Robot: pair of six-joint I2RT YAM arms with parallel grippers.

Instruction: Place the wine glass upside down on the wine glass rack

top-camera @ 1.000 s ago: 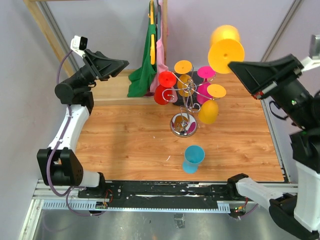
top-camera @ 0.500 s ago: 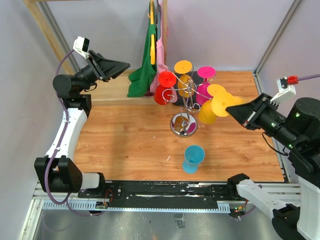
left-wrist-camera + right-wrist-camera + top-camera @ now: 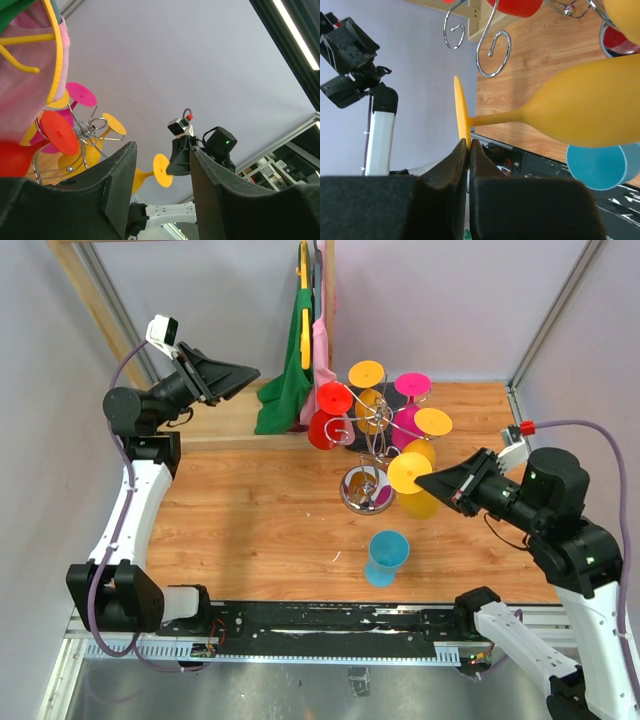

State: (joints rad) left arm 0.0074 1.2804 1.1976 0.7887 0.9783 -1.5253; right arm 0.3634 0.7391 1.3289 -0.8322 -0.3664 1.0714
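Observation:
My right gripper (image 3: 428,481) is shut on the rim of the foot of a yellow wine glass (image 3: 418,498). The glass is held tilted, foot up and bowl down, just right of the chrome wine glass rack (image 3: 367,490). In the right wrist view the fingers (image 3: 468,146) pinch the thin foot, and the glass's bowl (image 3: 585,110) lies below the rack's spiral loops (image 3: 492,55). Several red, orange, pink and yellow glasses hang on the rack. My left gripper (image 3: 248,370) is open and empty, raised at the back left; its wrist view shows the rack (image 3: 87,132).
A blue glass (image 3: 386,557) stands on the wooden table in front of the rack, and it also shows in the right wrist view (image 3: 597,167). Green and pink cloths (image 3: 290,380) hang at the back, left of the rack. Walls and frame posts close the sides.
My right arm has come down with the yellow glass, from high up to beside the rack. The left arm has barely moved.

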